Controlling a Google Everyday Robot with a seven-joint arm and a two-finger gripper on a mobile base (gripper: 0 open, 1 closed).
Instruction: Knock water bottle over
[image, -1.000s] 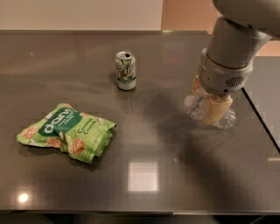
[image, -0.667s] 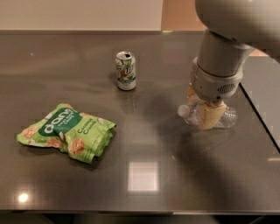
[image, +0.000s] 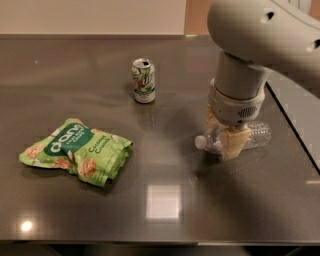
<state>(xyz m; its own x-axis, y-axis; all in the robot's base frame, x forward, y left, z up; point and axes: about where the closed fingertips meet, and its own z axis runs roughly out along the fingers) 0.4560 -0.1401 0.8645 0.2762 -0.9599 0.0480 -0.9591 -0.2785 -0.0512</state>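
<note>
The water bottle is a clear ribbed plastic bottle lying on its side on the dark table at the right. Its white cap points left. My gripper hangs straight down from the grey arm, right over the bottle's neck end, and hides its middle. The bottle's base sticks out to the right of the gripper.
A green-and-white soda can stands upright at the back centre. A green snack bag lies flat at the left. The table's right edge runs close behind the bottle's base.
The arm has shifted left and a little towards the front. The bottle has come with it and now lies flat with its cap showing at the left.
</note>
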